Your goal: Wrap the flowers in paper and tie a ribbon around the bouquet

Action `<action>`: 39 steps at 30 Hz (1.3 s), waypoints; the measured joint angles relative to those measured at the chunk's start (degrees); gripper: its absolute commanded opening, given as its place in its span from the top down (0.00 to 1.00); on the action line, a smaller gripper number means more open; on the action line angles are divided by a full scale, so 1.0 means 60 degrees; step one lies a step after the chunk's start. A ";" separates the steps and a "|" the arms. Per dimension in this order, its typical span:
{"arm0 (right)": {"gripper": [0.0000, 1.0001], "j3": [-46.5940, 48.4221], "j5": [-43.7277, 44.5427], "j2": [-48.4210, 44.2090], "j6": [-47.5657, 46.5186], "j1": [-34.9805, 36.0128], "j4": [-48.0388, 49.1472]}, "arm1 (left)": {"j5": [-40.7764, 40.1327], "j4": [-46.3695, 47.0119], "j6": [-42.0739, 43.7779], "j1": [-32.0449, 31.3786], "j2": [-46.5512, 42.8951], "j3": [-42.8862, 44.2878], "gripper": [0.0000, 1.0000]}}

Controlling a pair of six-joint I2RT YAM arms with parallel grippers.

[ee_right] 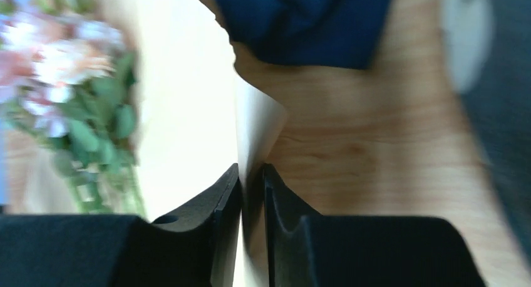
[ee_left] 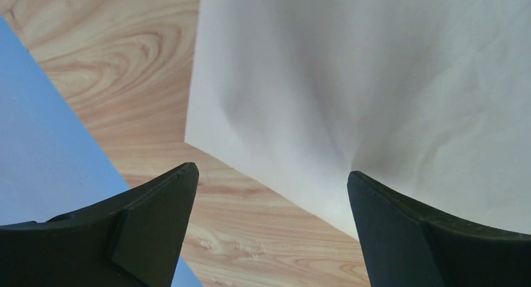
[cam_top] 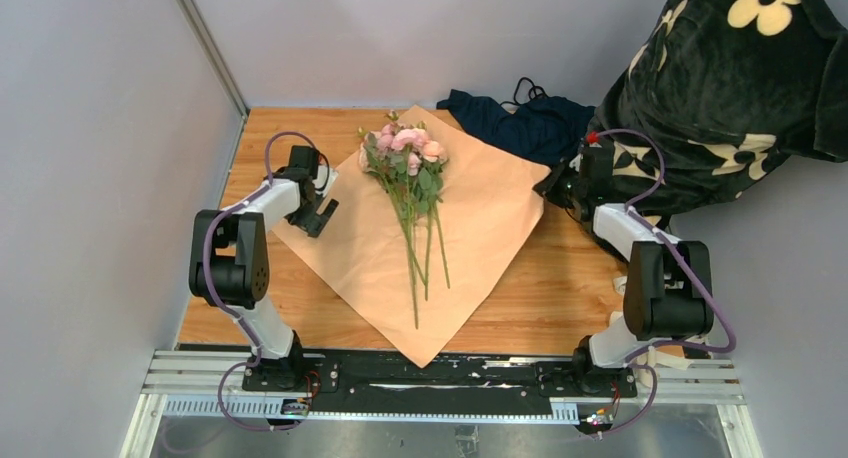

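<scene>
The paper (cam_top: 480, 228) lies tan side up as a diamond on the wooden table (cam_top: 570, 288). The flowers (cam_top: 405, 153) rest on it, pink heads toward the far corner and stems pointing at me. My left gripper (cam_top: 322, 213) hovers open over the paper's left corner (ee_left: 376, 80), and nothing sits between its fingers (ee_left: 270, 180). My right gripper (cam_top: 560, 188) is at the paper's right corner. In the blurred right wrist view its jaws (ee_right: 252, 171) stand nearly together, with a raised flap of the paper (ee_right: 257, 118) between them and the flowers (ee_right: 69, 80) beyond. The ribbon is partly hidden behind my right arm.
A dark navy cloth (cam_top: 520, 123) is bunched at the back, just beyond the paper's far right edge (ee_right: 300, 17). Black fabric with cream flower prints (cam_top: 730, 88) fills the back right. A grey wall (cam_top: 100, 178) borders the table's left side.
</scene>
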 measured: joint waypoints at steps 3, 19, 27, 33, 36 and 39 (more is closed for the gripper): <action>0.48 0.0233 0.0794 -0.0011 -0.0794 -0.0233 -0.1450 | 0.0055 -0.0084 0.0036 -0.0040 0.0000 0.0259 0.00; 0.37 0.3238 0.3745 0.0350 -0.3016 0.5989 -0.4295 | 0.0211 -0.1086 0.0277 0.0262 -0.2375 0.0066 0.00; 0.54 0.4921 0.3453 0.3439 -0.2412 0.7570 -0.4809 | 0.0375 -0.1508 0.0251 0.0259 -0.2911 -0.0729 0.00; 0.56 0.5297 0.3453 0.4342 -0.2178 0.7544 -0.4812 | 0.0404 -0.1552 0.0248 0.0259 -0.3133 -0.0958 0.00; 0.56 0.5508 0.3457 0.4696 -0.2146 0.7544 -0.4834 | 0.0423 -0.1552 0.0244 0.0259 -0.3133 -0.0965 0.00; 0.56 0.5566 0.3614 0.4688 -0.2153 0.7555 -0.4900 | 0.0423 -0.1548 0.0244 0.0259 -0.3129 -0.0969 0.00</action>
